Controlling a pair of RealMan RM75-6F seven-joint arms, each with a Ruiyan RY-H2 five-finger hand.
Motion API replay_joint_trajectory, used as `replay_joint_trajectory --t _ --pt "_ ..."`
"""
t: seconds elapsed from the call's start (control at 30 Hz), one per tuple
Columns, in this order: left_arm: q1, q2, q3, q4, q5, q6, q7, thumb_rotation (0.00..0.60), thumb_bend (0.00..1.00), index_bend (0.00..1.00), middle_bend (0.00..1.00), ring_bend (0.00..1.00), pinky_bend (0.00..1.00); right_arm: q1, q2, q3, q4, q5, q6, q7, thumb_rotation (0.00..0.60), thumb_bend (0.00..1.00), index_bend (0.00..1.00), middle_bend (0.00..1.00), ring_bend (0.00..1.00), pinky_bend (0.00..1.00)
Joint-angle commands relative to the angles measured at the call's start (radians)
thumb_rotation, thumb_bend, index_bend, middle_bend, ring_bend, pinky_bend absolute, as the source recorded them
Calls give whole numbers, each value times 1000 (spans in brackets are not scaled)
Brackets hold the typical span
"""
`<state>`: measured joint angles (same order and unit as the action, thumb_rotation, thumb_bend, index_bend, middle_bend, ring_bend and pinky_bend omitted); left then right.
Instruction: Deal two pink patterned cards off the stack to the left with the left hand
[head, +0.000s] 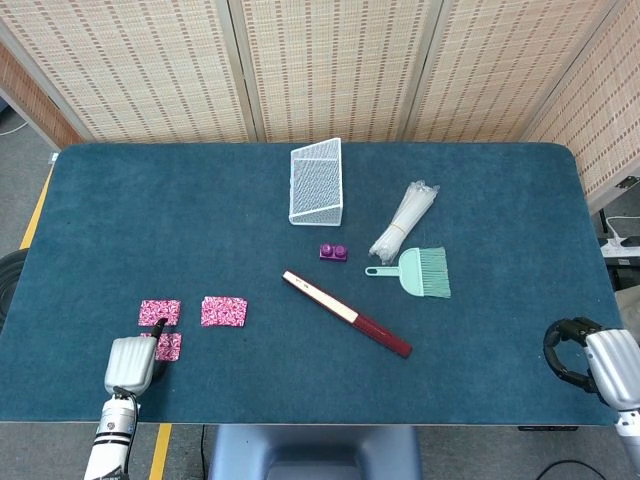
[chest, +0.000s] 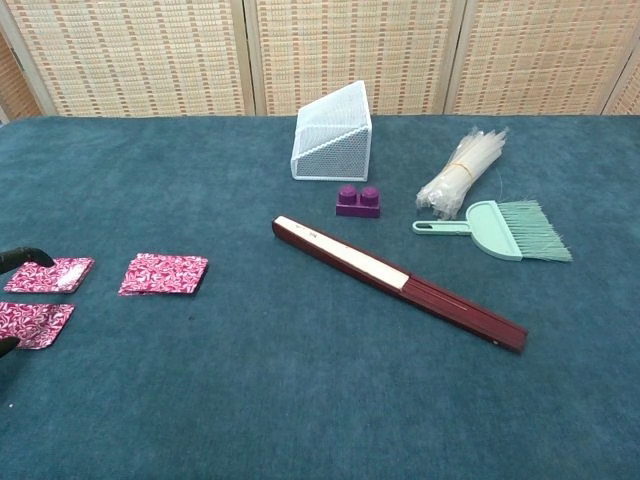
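The left hand (head: 133, 362) sat at the front-left corner of the desk (head: 120, 220); the head view showed only its grey back, one dark fingertip reaching toward the far dealt card (head: 160, 312); whether it pinched anything could not be told. The chest view showed just dark fingertips (chest: 22, 255) at the frame's left edge, above that card (chest: 50, 274); contact could not be confirmed. The near dealt card (chest: 30, 324) lay flat toward the front edge, half hidden by the hand in the head view (head: 168, 347). The card stack (head: 224, 311) lay just right of the dealt pair, apart from both.

The right hand (head: 600, 362) appeared only in the head view, off the front-right corner, dark fingers curled into a loop holding nothing visible.

Mid-desk lay a folded fan (head: 346, 313), diagonal; behind it a purple toy brick (head: 333, 251), a white mesh basket (head: 317, 182) on its side, a bundle of cable ties (head: 404, 220) and a mint hand brush (head: 420, 271).
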<state>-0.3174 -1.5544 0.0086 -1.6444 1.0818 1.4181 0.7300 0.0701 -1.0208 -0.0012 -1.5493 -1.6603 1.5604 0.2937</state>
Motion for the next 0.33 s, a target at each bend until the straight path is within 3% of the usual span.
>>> replay_joint_trajectory --t 0.03,0.17,0.33 --pt "6 26 -3 -24 138 59 -77 600 292 302 1000 1000 1000 1 0 1 0 2 -3 -1 600 370 663 580 520 799" --pt "15 42 5 38 306 137 -173 600 290 315 926 985 994 2 1 1 0 2 -4 0 600 370 663 580 520 799" --pt "39 91 14 21 336 148 -182 600 291 303 663 710 780 -1 0 1 2 1 1 3 600 370 663 580 520 799"
